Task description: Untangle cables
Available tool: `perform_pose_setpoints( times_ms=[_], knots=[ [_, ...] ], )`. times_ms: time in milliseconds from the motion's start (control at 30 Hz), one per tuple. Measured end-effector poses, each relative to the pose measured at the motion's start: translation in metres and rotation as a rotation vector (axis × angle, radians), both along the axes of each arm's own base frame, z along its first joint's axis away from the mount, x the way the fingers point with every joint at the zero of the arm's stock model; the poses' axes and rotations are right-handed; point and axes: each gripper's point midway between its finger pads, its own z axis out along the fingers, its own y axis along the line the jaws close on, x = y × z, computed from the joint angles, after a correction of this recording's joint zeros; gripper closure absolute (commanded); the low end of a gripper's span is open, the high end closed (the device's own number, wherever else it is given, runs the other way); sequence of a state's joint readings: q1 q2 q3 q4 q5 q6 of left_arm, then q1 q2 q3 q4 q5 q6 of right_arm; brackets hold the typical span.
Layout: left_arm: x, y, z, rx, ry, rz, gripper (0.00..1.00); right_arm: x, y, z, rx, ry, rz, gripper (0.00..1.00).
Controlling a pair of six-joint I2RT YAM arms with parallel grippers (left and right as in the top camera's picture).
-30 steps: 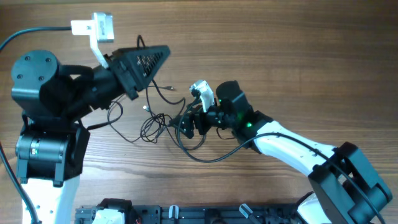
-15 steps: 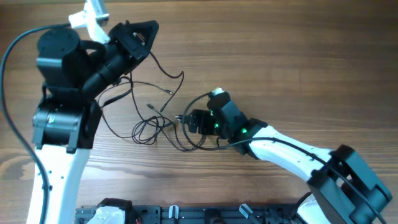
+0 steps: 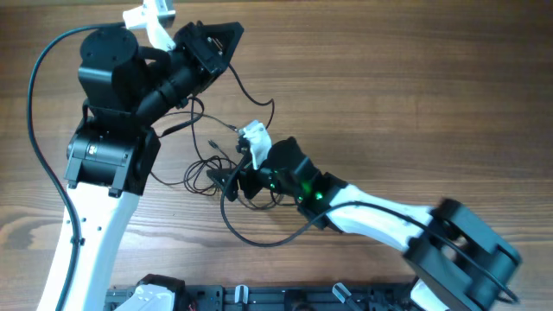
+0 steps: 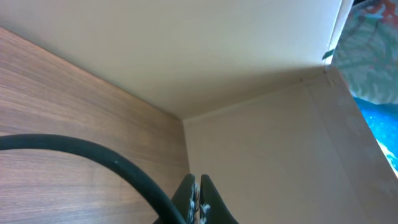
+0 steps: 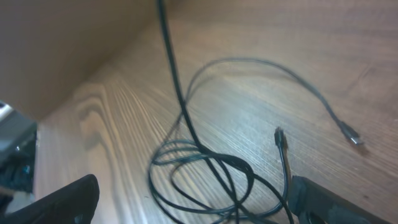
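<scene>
Brown wood with fine lines covered the bench (image 3: pixel 415 78) from edge to edge. Closest to the robot's side, the right gripper (image 3: pixel 229 181) was low over the wood. Its fingers (image 5: pixel 62 199) were spread wide apart and were not holding anything.

Right in front of them lay the cables (image 3: pixel 207 168). They were thin dark cords in a messy bunch near the middle of the bench. In the right wrist view, several loops (image 5: pixel 205 168) crossed over each other. A shiny plug end (image 5: pixel 352 138) lay free on the wood off to one side.

Farther back, one cord ran out of the bunch and up to the left gripper (image 3: pixel 220 47) at the far side of the bench. Its fingers (image 4: pixel 186 194) were pressed close together. A dark cord came right up to them, so it looked like they were pinching it. Behind them was only a plain cream wall (image 4: pixel 217 56).

I think the job was only just begun. One cord was lifted partly out of the bunch, and a plug end or two lay loose. But the loops in the middle were all crossed and mixed up. Each cord had yet to be pulled clear and laid down by itself.
</scene>
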State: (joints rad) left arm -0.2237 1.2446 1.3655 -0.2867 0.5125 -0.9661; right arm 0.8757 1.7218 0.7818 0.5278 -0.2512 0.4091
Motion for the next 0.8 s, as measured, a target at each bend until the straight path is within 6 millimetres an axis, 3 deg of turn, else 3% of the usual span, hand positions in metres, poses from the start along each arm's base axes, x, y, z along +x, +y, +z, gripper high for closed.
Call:
perform_pose_setpoints(
  times_ms=[133,300,400,533,567,600,667,700,733,800],
  knots=[
    [-0.003,-0.006,0.000,-0.004,0.004,-0.014,0.96,-0.002,0.009,-0.031,-0.068,0.027,0.058,0.00],
    [-0.003,-0.006,0.000,-0.004,0.004,-0.017,0.96,0.000,0.040,-0.021,-0.084,-0.082,0.148,0.00],
    [-0.003,-0.006,0.000,-0.004,0.004,-0.016,0.96,-0.003,0.056,-0.027,-0.126,-0.139,0.175,0.00],
    [-0.003,-0.006,0.000,-0.004,0.004,-0.016,0.96,-0.007,0.061,-0.066,-0.241,-0.203,0.217,0.02],
    [-0.003,-0.006,0.000,-0.004,0.004,-0.016,0.96,-0.004,0.058,-0.081,-0.288,-0.218,0.213,0.10],
    [-0.003,-0.006,0.000,-0.004,0.004,-0.017,0.96,-0.001,0.054,-0.088,-0.316,-0.228,0.201,0.30],
    [-0.003,-0.007,0.000,-0.004,0.004,-0.018,0.96,0.009,0.046,-0.100,-0.379,-0.261,0.158,0.59],
    [-0.003,-0.007,0.000,-0.004,0.004,-0.019,0.96,0.016,0.042,-0.101,-0.406,-0.280,0.120,0.69],
    [-0.004,-0.008,0.000,-0.004,0.004,-0.021,0.96,0.025,0.038,-0.099,-0.426,-0.303,0.073,0.76],
    [-0.005,-0.010,0.000,-0.004,0.004,-0.027,0.96,0.041,0.029,-0.095,-0.455,-0.327,-0.014,0.77]
  ],
)
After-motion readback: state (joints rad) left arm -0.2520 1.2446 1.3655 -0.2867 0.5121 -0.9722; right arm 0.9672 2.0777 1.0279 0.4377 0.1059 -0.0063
